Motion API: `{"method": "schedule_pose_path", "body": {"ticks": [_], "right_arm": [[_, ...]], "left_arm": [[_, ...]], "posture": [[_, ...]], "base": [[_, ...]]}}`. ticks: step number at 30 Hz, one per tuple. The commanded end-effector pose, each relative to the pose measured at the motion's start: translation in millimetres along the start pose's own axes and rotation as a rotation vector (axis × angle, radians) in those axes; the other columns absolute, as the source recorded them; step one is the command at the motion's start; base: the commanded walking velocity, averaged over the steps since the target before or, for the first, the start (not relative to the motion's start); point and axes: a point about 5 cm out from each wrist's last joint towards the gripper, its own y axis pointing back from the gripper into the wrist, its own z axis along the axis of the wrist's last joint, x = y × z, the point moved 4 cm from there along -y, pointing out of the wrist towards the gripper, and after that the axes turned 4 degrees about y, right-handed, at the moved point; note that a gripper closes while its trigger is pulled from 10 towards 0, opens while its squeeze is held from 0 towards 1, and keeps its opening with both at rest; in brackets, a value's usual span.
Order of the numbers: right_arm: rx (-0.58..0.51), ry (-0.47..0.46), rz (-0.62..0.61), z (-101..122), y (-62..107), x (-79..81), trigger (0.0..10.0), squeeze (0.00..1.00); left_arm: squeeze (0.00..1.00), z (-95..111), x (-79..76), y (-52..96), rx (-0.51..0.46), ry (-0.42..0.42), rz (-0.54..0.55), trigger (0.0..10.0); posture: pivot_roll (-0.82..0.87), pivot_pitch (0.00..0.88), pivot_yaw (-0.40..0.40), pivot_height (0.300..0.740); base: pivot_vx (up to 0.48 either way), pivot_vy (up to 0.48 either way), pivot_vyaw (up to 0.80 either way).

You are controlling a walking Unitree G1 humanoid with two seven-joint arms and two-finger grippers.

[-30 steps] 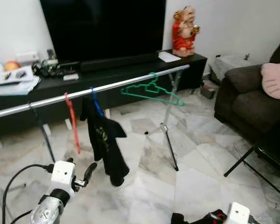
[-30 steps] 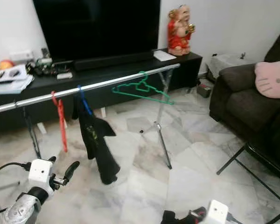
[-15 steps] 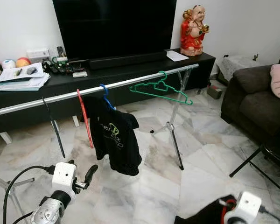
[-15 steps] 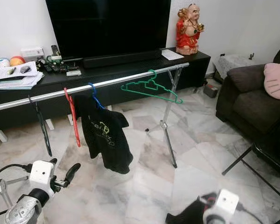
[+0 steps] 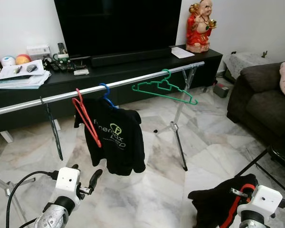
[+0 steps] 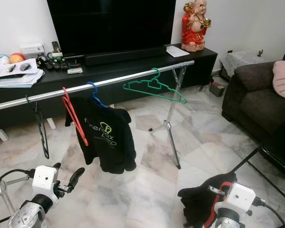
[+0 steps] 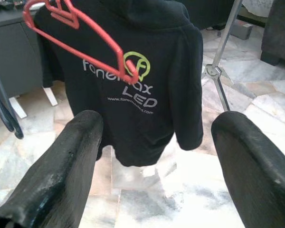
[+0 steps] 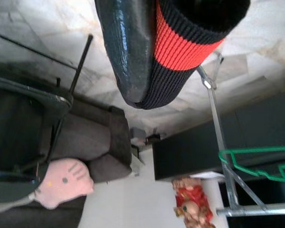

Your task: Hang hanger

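Though no free hanger was seen in either gripper, the scene was logged as follows.

Rail: silver bar run across the room in front of the TV unit; kept at chest height, prob. so hooks can be slipped on from the front.

Red hanger: hooked on rail, bare, tilted; touching the shirt beside it.

Shirt: black w/ logo, hung on a blue hanger on the rail, just beside the red one.

Green hanger: hooked on rail nearer the sofa, empty, hanging below the rail.

Dark hanger: hung at the rail's left stretch, bare.

Left gripper: held low, fingers spread wide, nothing gripped; pointed at the shirt.

Right gripper: held low at right; black garment w/ red band seen draped at it; one finger pressed against the knit in wrist view, the garment held in the grip.

Task item: judged to be the garment bundle at the right gripper, well apart from the rail; not yet hung.

Containers: none noted; TV unit top carried papers and a red figurine.
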Motion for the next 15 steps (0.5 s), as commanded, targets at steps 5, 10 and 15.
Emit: {"method": "schedule_pose_path", "body": {"ticks": [5,10,15], "right_arm": [[-0.012,-0.001,0.038,9,-5.7,13.4,10.0,0.0],[-0.004,0.004,0.063,11,-7.2,19.1,10.0,0.0],[0.018,0.012,0.08,9,-7.3,23.6,10.0,0.0]], "left_arm": [[0.0,10,0.4,-2.5,-0.035,0.017,0.016,10.0],[0.0,11,0.7,-3.5,-0.041,0.022,0.019,10.0],[0.0,10,-0.8,-4.6,-0.036,0.021,0.016,10.0]], "posture": [[-0.01,0.0,-0.013,0.74],[-0.01,0.0,-0.016,0.74],[-0.01,0.0,-0.015,0.74]], "base": [[0.0,0.0,0.0],[0.256,0.0,0.0],[0.363,0.0,0.0]]}}
